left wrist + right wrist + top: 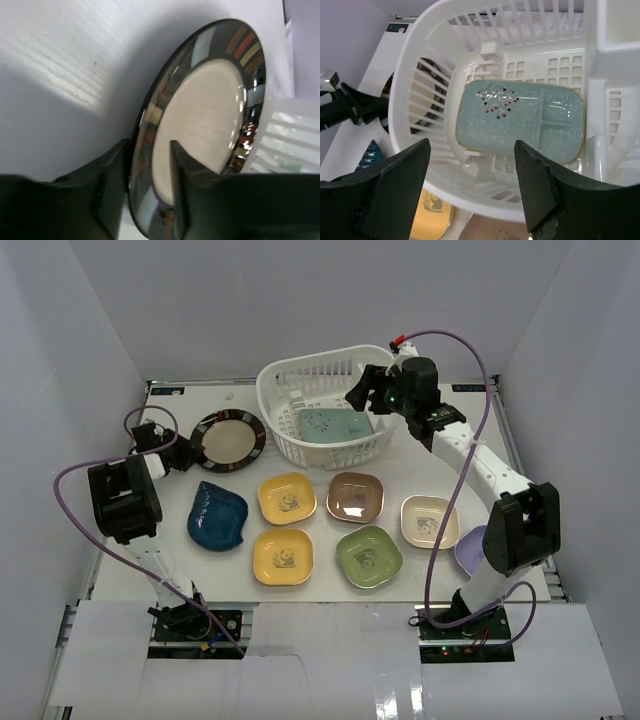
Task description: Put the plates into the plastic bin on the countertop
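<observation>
My left gripper (185,453) is closing on the left rim of the dark-rimmed round plate (228,438), left of the plastic bin (300,362). In the left wrist view one finger lies on the plate's cream face (205,110) and the other behind its rim, the gripper (150,165) not yet pinching it. My right gripper (365,390) hangs open and empty over the bin's right side. A pale teal plate (335,425) lies on the bin's base, below the open right gripper (472,185) in the right wrist view (520,120).
On the countertop (180,575) in front of the bin lie a blue leaf plate (216,516), two yellow dishes (287,497) (283,556), a brown dish (355,497), a green dish (369,556), a cream dish (430,521) and a lavender plate (472,550) partly under the right arm. White walls border the table.
</observation>
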Robot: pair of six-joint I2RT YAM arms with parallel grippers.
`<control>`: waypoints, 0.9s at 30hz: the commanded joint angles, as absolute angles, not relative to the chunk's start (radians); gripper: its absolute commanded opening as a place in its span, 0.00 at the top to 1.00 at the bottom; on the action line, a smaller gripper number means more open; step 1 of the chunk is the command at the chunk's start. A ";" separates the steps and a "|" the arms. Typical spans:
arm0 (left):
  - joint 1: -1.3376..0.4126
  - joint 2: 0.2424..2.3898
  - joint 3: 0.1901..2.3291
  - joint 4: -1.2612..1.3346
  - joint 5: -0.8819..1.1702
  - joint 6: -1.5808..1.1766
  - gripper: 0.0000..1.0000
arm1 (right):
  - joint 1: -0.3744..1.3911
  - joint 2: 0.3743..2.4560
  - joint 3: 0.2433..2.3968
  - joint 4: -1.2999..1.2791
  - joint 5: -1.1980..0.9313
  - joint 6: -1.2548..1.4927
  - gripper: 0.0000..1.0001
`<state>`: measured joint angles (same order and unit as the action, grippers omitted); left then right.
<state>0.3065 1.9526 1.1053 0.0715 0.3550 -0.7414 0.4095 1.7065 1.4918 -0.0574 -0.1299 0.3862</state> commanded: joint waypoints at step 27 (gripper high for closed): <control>0.377 1.060 0.798 0.373 0.564 -1.040 1.00 | 0.627 1.512 1.337 0.110 -0.437 0.456 0.07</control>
<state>0.3889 1.1015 0.7647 0.2901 0.4244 -0.9638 0.6250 1.4807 1.2686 0.0788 -0.4049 0.4259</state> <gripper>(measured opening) 0.041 0.930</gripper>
